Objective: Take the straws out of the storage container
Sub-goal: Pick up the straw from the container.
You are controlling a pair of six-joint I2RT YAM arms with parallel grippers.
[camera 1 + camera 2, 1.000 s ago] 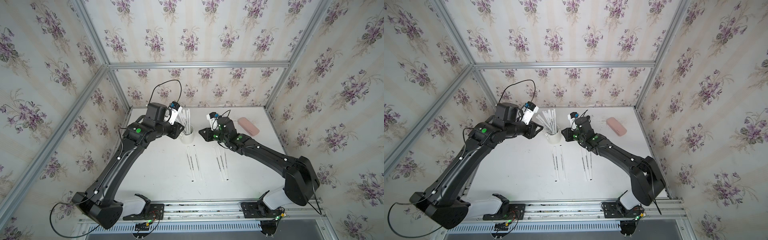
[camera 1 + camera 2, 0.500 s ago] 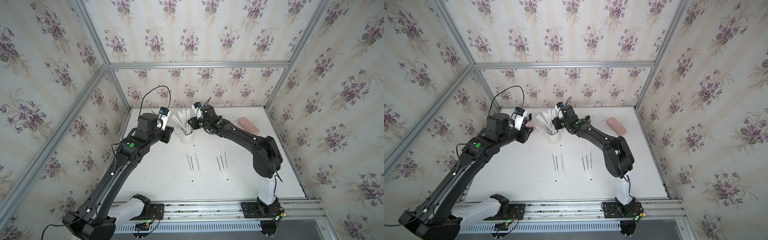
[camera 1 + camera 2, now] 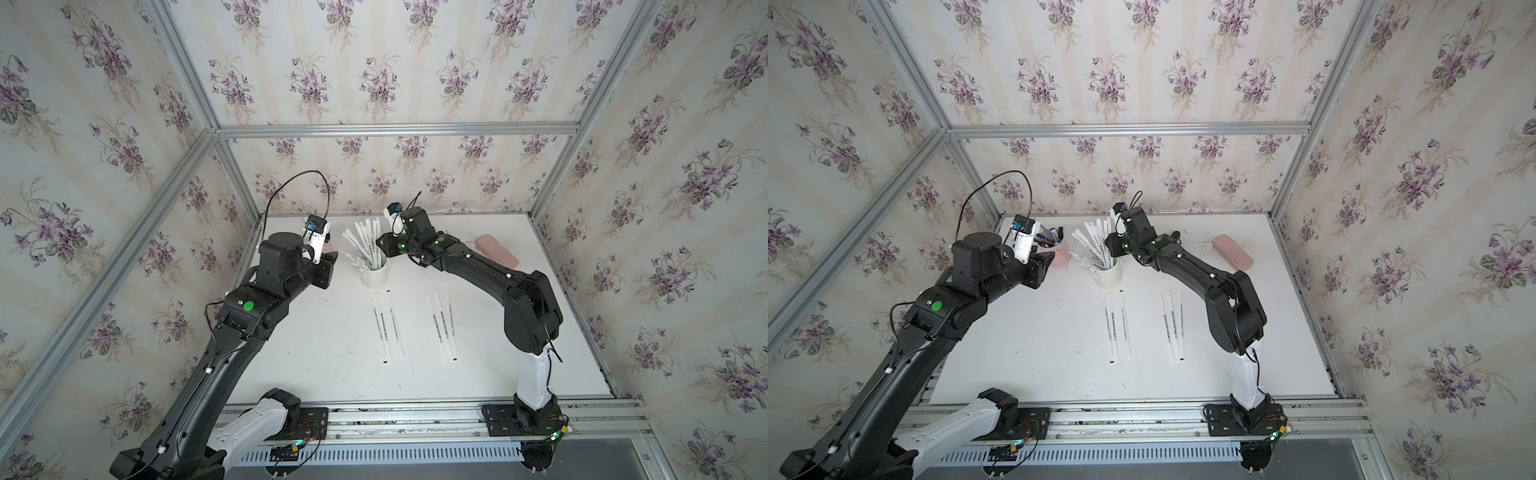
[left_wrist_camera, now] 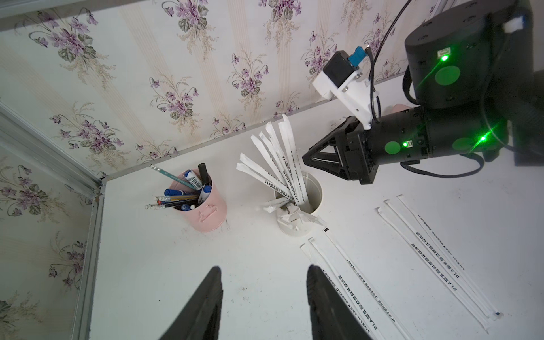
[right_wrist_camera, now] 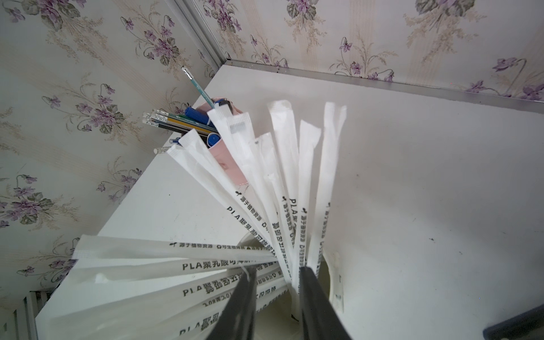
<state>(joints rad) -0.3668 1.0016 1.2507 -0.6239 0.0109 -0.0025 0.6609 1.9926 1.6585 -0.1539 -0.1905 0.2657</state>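
A bunch of long thin straws in white paper wrappers [image 5: 282,176] stands fanned out in the small white round plastic cup [image 3: 376,276]. The black right fingers [image 3: 379,242] hang just above this cup, right beside the straws. They are spread apart and grasp nothing. I cannot tell if they touch a straw.

The black left fingers [image 3: 1047,258] are on the cup's other side, near it but apart. They are partly open and empty. A pink cup of pens and pencils [image 4: 206,212] stands near them.

3 wrapped straws [image 3: 386,328] and 3 more [image 3: 441,328] lie flat on the white bench [image 3: 332,365], well apart from both pairs of fingers.
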